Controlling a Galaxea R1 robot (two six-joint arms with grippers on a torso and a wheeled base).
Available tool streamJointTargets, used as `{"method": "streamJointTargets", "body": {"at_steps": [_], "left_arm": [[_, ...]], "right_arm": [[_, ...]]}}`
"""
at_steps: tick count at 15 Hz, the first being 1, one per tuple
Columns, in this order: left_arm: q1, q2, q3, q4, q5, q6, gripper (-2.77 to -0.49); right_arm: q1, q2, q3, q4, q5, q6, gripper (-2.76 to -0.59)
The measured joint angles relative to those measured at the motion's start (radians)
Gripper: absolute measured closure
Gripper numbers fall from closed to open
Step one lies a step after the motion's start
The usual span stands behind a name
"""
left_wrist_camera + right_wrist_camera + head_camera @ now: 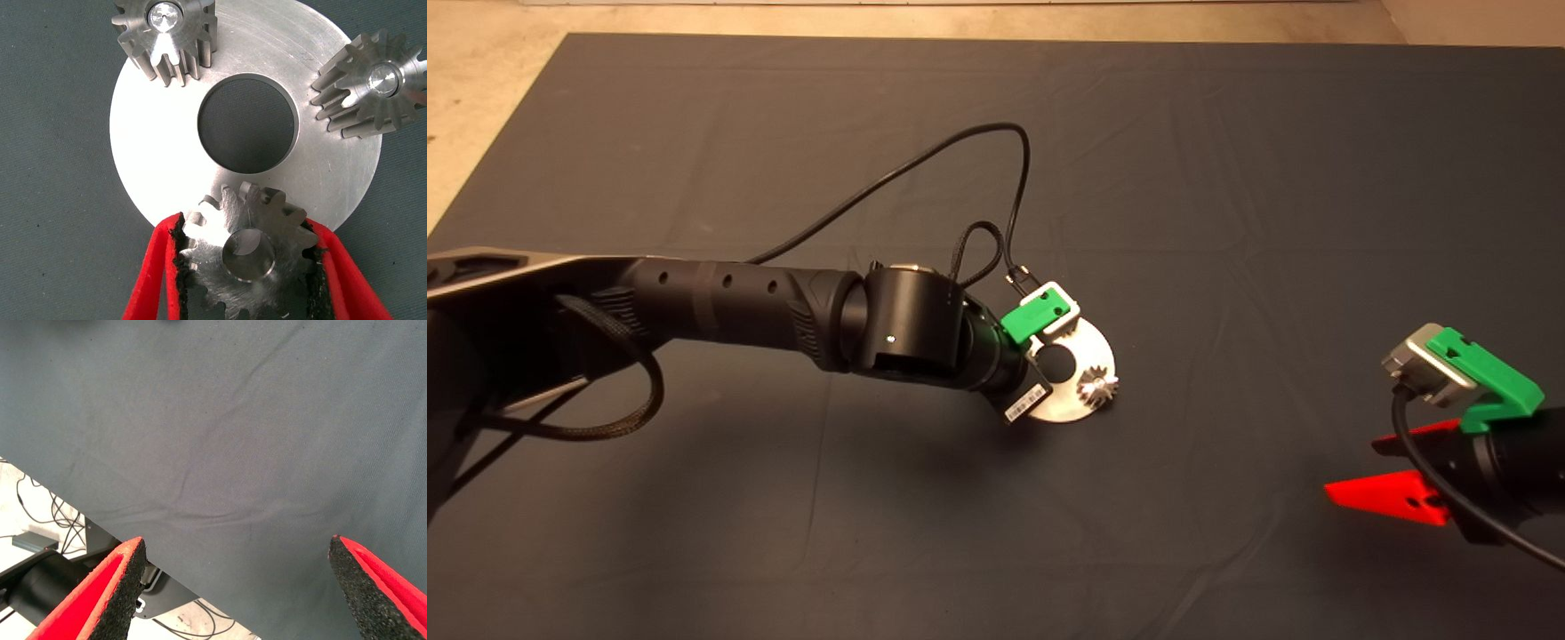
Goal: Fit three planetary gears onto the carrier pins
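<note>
Overhead, the left gripper (1049, 356) reaches in from the left and hangs over the round plate (1098, 351) near the middle of the dark mat (1227, 178), hiding much of the disc; one seated gear (1098, 388) shows at the plate's near rim. The right gripper (1392, 476) waits at the lower right edge, well apart from the work, presumably to leave room. Left wrist camera: the fingers (150, 280) pinch the third planetary gear (247, 257) by its teeth, both black pads pressed against its flanks, its bore facing the camera so it can be lined up over a stud. Two planetary gears (167, 33) (373, 83) already sit on their carrier pins (163, 15), each silvery pin end showing in a hub. The held gear overlaps the plate's rim beside the large central hole (247, 123); whether it has started onto the last pin I cannot tell, since the gear covers that spot. Right wrist camera: the right gripper's fingers (107, 587) are spread wide over bare mat, holding nothing, with cables on the floor beyond the mat's edge.
</note>
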Motion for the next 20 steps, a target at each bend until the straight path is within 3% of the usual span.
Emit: {"method": "streamJointTargets", "body": {"at_steps": [4,11,15,20], "left_arm": [[0.012,-0.002,0.005,0.021,-0.013,0.0,-0.78],[0.014,-0.014,0.01,0.023,-0.032,0.004,-0.78],[0.014,-0.014,0.01,0.023,-0.031,0.005,-0.78],[0.017,-0.041,0.026,0.021,-0.042,0.005,-0.78]], "right_arm": [[0.0,0.0,0.0,0.0,0.0,0.0,-2.02],[0.0,0.0,0.0,0.0,0.0,0.0,-2.02],[0.0,0.0,0.0,0.0,0.003,0.0,-2.02],[0.0,0.0,0.0,0.0,0.004,0.0,-2.02]]}}
